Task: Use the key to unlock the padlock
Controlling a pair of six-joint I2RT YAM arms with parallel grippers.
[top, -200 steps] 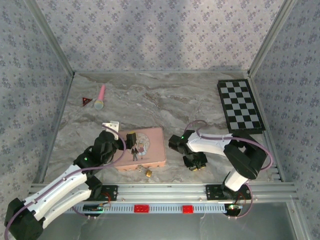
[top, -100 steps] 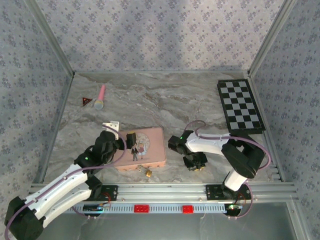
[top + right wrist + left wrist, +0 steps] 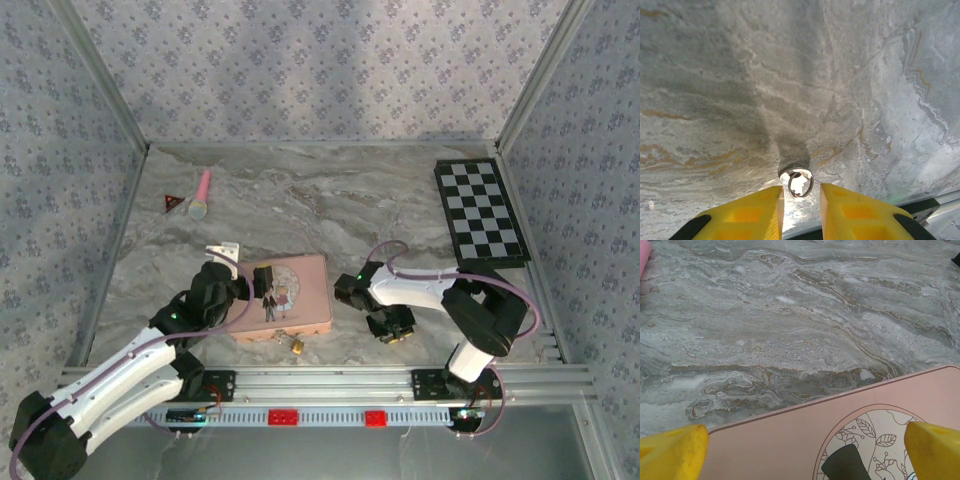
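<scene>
R pincer [image 3: 799, 191] narrowed round key ring [image 3: 800, 182], grip unclear; padlock [image 3: 297, 346] at 9 o'clock, slightly nearer L pincer [image 3: 803, 434], wide open, empty.

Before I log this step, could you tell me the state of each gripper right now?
Left gripper: open, holding nothing, over the pink tin.
Right gripper: narrow gap, key ring in it; whether it is gripped cannot be told.
</scene>
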